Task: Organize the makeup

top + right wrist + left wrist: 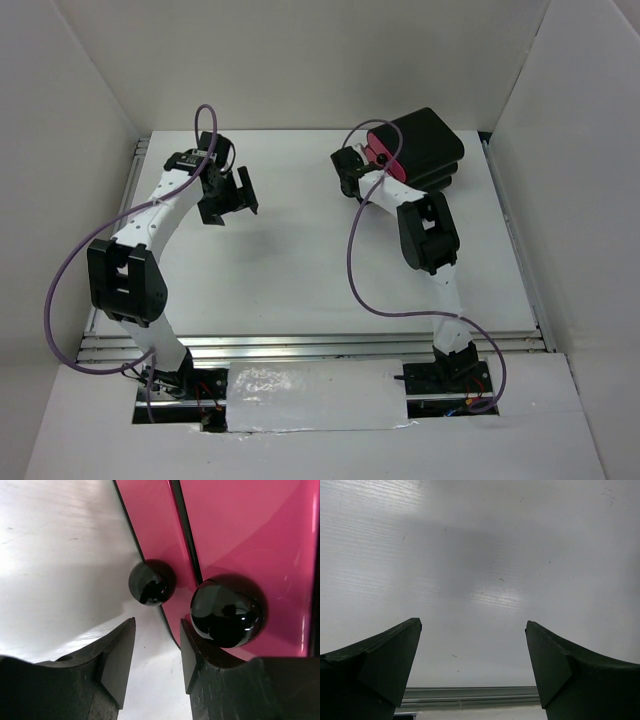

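Note:
No compacts, bottles or sachets show in any view; the makeup is hidden or out of view. My left gripper (pixel 229 197) hangs open and empty over the bare white table at the back left; its wrist view (pixel 474 630) shows only table between the wide-apart fingers. My right gripper (pixel 358 172) is at the front of the black box (pixel 428 140) with pink drawers. In the right wrist view the gripper (pixel 157 625) is open with a narrow gap and empty. Its right finger (pixel 200 655) sits just under a round black drawer knob (pixel 227 610); a second knob (pixel 152 582) lies beyond the gap.
The pink drawer fronts (pixel 250 525) look closed and fill the upper right of the right wrist view. White walls enclose the table on three sides. An aluminium rail (pixel 470 694) runs along the table's near edge (pixel 320 345).

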